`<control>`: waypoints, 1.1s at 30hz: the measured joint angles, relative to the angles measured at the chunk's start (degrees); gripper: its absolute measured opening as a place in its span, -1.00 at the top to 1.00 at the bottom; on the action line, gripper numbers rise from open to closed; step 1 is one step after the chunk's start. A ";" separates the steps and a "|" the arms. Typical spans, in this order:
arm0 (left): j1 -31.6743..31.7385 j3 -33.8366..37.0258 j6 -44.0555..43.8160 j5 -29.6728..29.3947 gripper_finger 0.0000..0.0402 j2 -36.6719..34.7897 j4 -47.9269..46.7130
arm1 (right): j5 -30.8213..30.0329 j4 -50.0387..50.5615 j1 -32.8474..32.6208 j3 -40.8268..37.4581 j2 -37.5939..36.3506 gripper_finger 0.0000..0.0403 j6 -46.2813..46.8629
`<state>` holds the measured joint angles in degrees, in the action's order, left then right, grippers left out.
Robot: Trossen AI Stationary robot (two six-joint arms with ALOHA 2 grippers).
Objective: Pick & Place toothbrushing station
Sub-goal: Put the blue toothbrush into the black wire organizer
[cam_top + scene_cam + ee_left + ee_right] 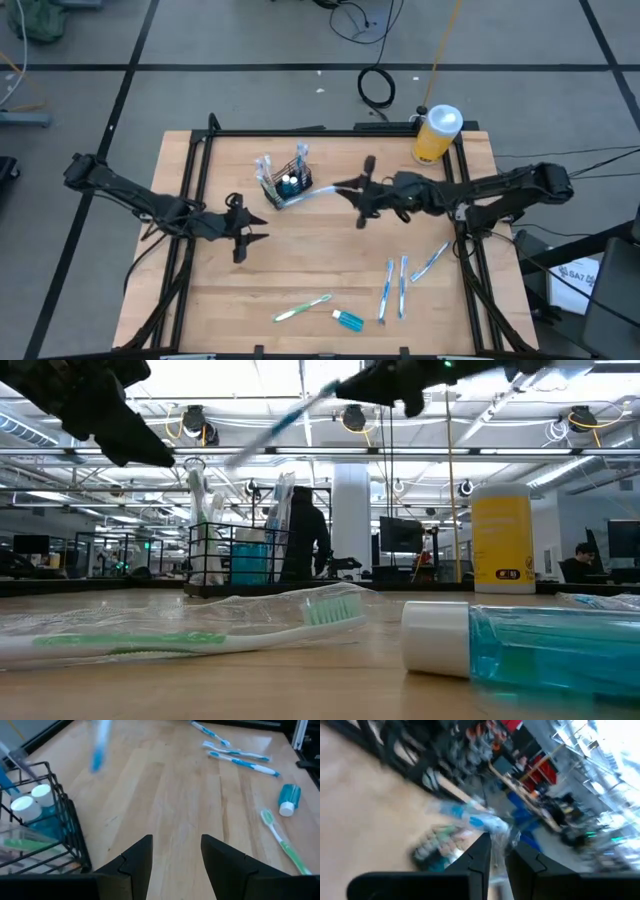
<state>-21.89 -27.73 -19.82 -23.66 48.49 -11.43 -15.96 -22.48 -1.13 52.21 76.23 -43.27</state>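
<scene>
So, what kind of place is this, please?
Most likely a large robotics lab or workshop. The wooden table sits inside a black metal frame on a grey tiled floor, cables lie behind it, and the low view shows ceiling trusses and desks with monitors.

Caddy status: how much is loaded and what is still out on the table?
Done: the caddy already holds brushes and small bottles. In hand: the right gripper carries a blue toothbrush beside it. Left: three blue toothbrushes, a green toothbrush and a small blue bottle. The left gripper waits open.
</scene>
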 joint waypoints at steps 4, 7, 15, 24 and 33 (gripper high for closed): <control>0.00 0.00 -0.06 -0.39 0.13 -0.96 -1.34 | -6.37 10.84 0.22 9.80 4.98 0.79 -13.59; 0.00 0.00 -0.19 -0.42 0.13 -0.79 -1.56 | -8.12 13.61 0.96 15.33 9.14 0.80 -21.52; -0.11 0.00 -1.50 -0.48 0.13 0.74 -2.23 | -8.00 13.99 3.47 20.50 14.68 0.98 -25.57; -0.22 0.02 -1.46 -0.87 0.13 1.14 -2.01 | -3.98 5.93 5.27 20.52 14.59 1.00 -25.85; -0.22 0.02 -1.39 -0.98 0.13 1.14 -1.93 | 1.43 -1.78 7.50 20.54 14.57 1.00 -23.39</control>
<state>-22.11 -27.70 -21.21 -24.64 49.63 -13.37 -14.53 -24.26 6.37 72.75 90.80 -66.65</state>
